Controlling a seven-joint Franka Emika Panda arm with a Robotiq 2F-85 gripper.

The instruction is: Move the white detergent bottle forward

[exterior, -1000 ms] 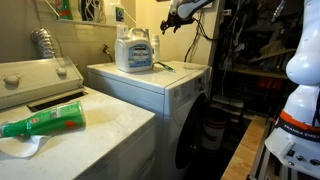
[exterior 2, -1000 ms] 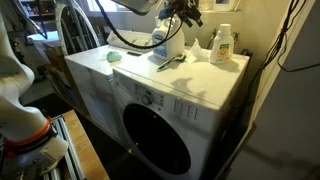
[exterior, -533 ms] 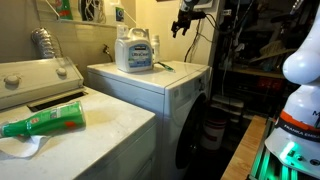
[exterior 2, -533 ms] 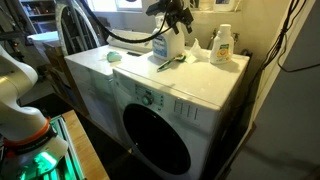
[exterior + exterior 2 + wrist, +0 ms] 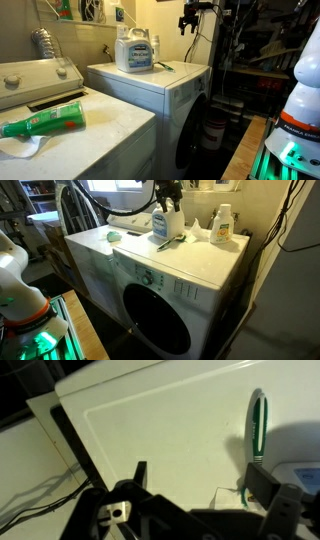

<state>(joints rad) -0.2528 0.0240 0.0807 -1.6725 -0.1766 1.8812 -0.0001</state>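
The white detergent bottle (image 5: 222, 225) is small and slim with a yellow and orange label. It stands upright at the back of the dryer top (image 5: 190, 265), to the right of the big jug (image 5: 167, 222). In an exterior view it shows just behind the big jug (image 5: 135, 50). My gripper (image 5: 168, 193) hangs in the air above the dryer top, beside the big jug, well clear of the small bottle, and it also shows in an exterior view (image 5: 188, 20). In the wrist view my gripper (image 5: 198, 472) is open and empty, looking down on the white dryer top (image 5: 160, 420).
A green and white brush-like item (image 5: 257, 425) (image 5: 168, 242) lies on the dryer top in front of the jug. A green bottle with a red patch (image 5: 45, 122) lies on the neighbouring washer. The wall stands close behind the bottles. Cables hang at the right (image 5: 290, 220).
My gripper has shifted sideways above the dryer top, beside the big jug, and turned to point more straight down. The bottles have not moved.
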